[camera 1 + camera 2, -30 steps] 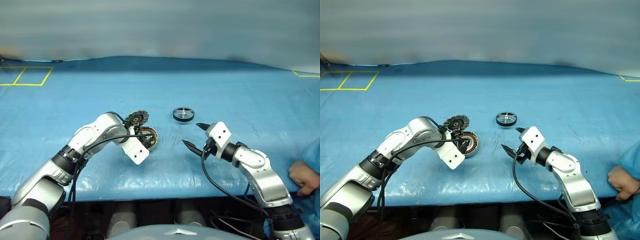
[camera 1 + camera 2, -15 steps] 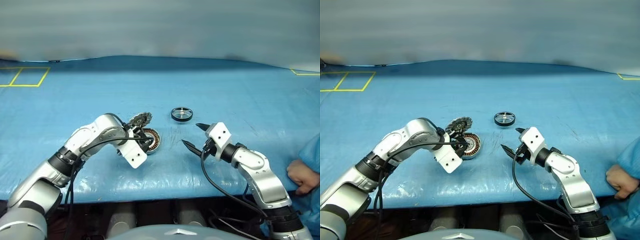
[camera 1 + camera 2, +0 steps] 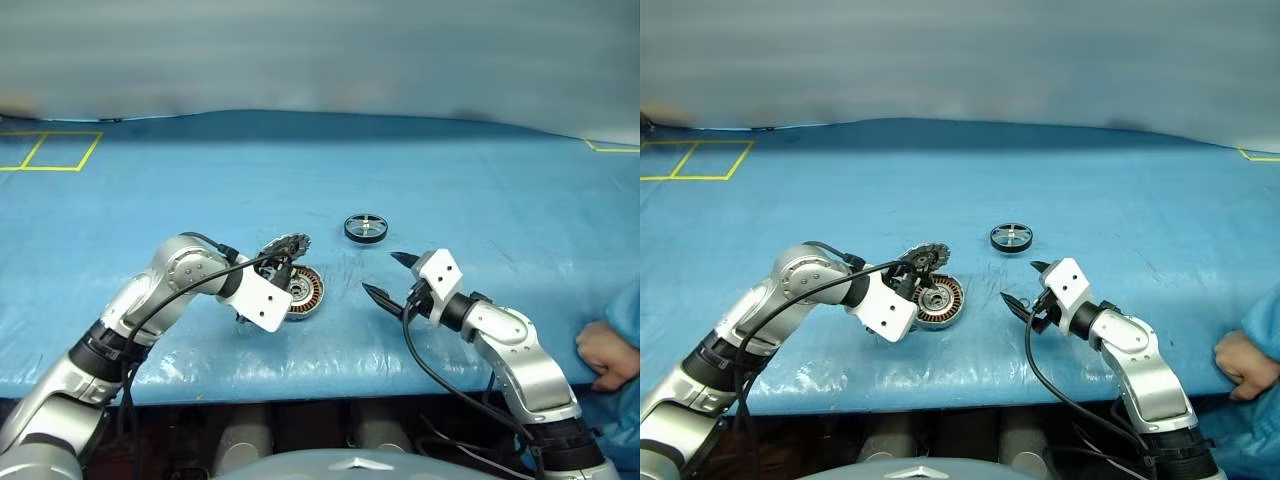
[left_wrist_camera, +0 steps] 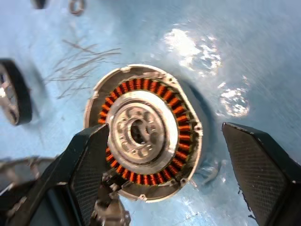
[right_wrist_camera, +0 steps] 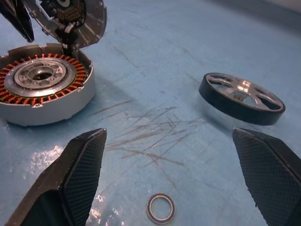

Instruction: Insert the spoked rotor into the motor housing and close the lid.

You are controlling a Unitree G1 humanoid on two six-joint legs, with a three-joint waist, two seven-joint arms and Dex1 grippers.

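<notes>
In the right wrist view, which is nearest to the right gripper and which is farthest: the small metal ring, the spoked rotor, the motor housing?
From the right gripper, which is open:
1. Small metal ring, on the mat between its fingers.
2. Spoked rotor, farther out, ahead of one finger.
3. Motor housing, on the opposite side, its lid raised; too close to the rotor to call.

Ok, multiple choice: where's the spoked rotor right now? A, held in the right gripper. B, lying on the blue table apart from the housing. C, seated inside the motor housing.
B: the spoked rotor lies on the blue table, clear of the motor housing and the open right gripper.
</notes>
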